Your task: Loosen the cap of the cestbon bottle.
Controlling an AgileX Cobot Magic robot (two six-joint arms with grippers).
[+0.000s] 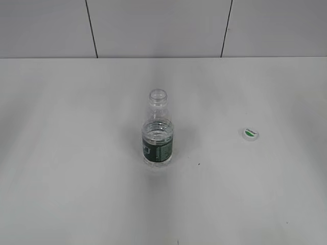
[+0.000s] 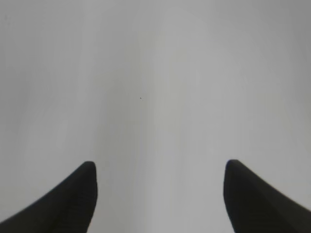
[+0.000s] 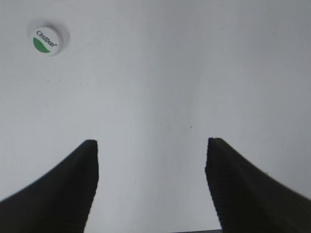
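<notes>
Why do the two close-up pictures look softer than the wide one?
Exterior view: even light, bottle and cap sharp, faint shadows. Left wrist view: left hand a blurred dark shape over streaky table. Right wrist view: right hand soft-edged, cap lettering readable.

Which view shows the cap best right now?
The right wrist view: the cap lies top-up on the table, green mark and lettering readable. The exterior view shows it small, right of the open bottle. The left wrist view misses it.
</notes>
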